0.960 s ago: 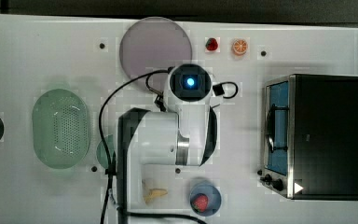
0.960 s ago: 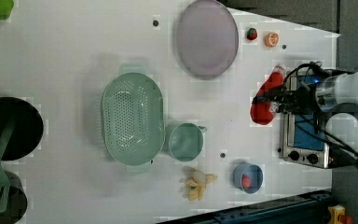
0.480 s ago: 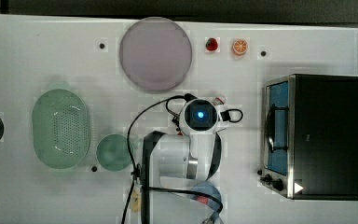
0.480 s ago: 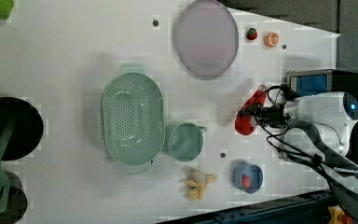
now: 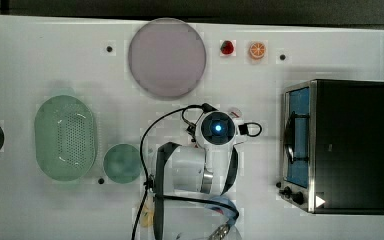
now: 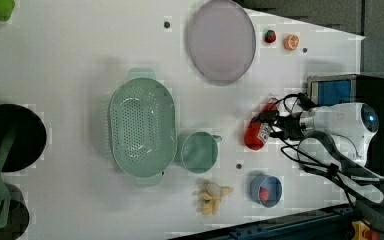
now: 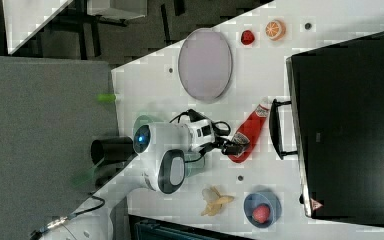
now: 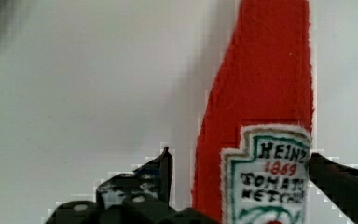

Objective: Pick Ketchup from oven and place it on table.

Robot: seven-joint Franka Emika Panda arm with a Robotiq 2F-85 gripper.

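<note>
The ketchup (image 7: pixel 247 131), a red bottle with a white-and-red label, lies lengthwise just over the white table (image 5: pixel 55 55), beside the oven (image 5: pixel 340 145) with its dark handle. My gripper (image 7: pixel 232 145) is open around the ketchup at the label end. In the wrist view the ketchup (image 8: pixel 261 93) sits between the black fingers (image 8: pixel 161 172) of the gripper (image 8: pixel 240 157). The left view has the ketchup (image 6: pixel 256 134) out on the table, clear of the oven (image 6: pixel 350 90), with the gripper (image 6: pixel 272 125) on it. In the top view my wrist hides all but its white cap (image 5: pixel 236 111).
A purple plate (image 5: pixel 167 57), a strawberry (image 5: pixel 226 47) and an orange slice (image 5: pixel 257 50) lie along the top view's upper edge. A green colander (image 5: pixel 66 137) and green cup (image 5: pixel 122 162) stand at the top view's left. A blue bowl (image 6: pixel 266 190) and banana (image 6: pixel 212 192) lie near my base.
The arm has carried the ketchup away from the oven front, toward the left view's left and lower side. The gripper has now opened around it.
</note>
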